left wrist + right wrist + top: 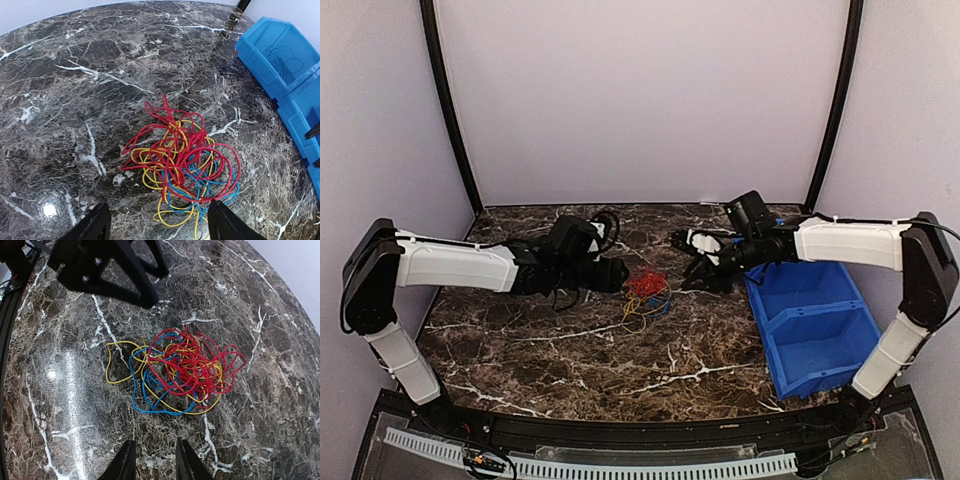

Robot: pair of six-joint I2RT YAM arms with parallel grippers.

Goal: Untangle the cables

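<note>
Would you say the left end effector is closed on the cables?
No, the left end effector stands open, and the cables lie loose on the table.

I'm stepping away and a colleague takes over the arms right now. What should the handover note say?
Left gripper: open, empty, poised close to the cables.
Right gripper: open, jaws narrower, empty, on the opposite side of the pile.
Cables: one tangled heap of red, yellow and blue on the table, near the blue bin, not in it.
Done: nothing separated yet.
Left: grip strands and pull each cable free.
</note>
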